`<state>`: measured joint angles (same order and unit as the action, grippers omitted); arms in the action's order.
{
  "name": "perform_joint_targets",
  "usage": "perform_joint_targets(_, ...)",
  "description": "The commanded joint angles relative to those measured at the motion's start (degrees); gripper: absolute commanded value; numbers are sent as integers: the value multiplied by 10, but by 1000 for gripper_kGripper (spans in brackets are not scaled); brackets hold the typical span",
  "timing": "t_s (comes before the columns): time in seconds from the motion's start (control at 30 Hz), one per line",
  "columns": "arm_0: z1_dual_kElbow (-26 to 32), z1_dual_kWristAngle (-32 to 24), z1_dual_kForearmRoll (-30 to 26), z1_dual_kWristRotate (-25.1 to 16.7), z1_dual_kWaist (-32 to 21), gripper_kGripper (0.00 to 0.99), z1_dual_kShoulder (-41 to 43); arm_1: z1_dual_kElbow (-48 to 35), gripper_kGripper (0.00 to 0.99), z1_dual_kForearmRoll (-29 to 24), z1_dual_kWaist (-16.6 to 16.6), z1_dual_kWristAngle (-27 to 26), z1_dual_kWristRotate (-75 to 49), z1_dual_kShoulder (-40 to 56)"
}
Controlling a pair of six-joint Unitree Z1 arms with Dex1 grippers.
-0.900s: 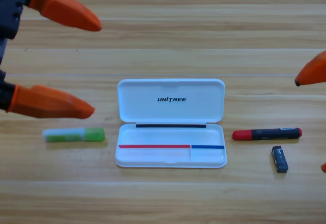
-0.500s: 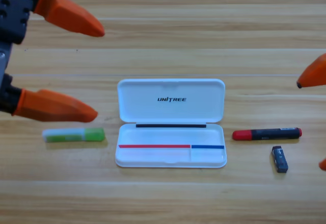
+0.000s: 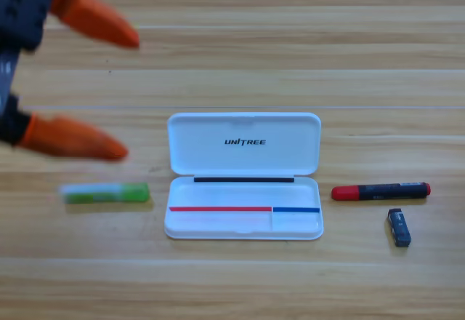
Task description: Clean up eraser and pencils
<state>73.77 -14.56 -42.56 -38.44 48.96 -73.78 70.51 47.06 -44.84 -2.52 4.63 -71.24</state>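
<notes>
The green pencil [image 3: 105,193] lies flat on the table, left of the open white case [image 3: 243,222]. On the case's right lies the black pencil with a red cap [image 3: 381,190], and the small dark eraser [image 3: 399,227] sits just below that pencil's right end. My left gripper [image 3: 129,97] hangs at the upper left, open wide, with its lower orange finger [image 3: 73,138] a little above the green pencil and apart from it. Nothing is between its fingers. The right gripper is out of view.
The case's lid [image 3: 243,143] stands open toward the back, and its tray holds no pencil or eraser. Bare wooden table [image 3: 290,58] stretches behind and in front of the case.
The right gripper's orange tips at the right edge have drawn out of the picture. The left gripper has shifted slightly left and is blurred by motion. The pencils, eraser and case have not moved.
</notes>
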Motion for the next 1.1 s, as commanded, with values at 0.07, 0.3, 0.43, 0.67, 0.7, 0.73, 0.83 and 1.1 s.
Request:
perform_joint_targets(0.07,119,96,-109,-79,-28,989,-111,-58,945,8,16,22,50,-54)
perform_joint_targets(0.3,164,105,-176,-205,-149,976,-219,-53,950,8,15,23,90,-163)
perform_joint_targets(0.43,168,126,-202,-225,-188,959,-273,-44,985,8,15,35,128,-212)
perform_joint_targets(0.67,148,169,-202,-213,-215,950,-341,-24,979,8,19,33,195,-305)
perform_joint_targets(0.7,146,170,-202,-208,-215,951,-346,-20,977,8,19,34,202,-318)
perform_joint_targets(0.73,142,170,-202,-203,-215,950,-349,-16,969,8,20,37,207,-331)
perform_joint_targets(0.83,132,166,-200,-186,-215,950,-359,-4,948,8,21,48,218,-364)
perform_joint_targets(1.1,57,159,-133,-156,-211,948,-367,28,893,8,21,65,249,-428)
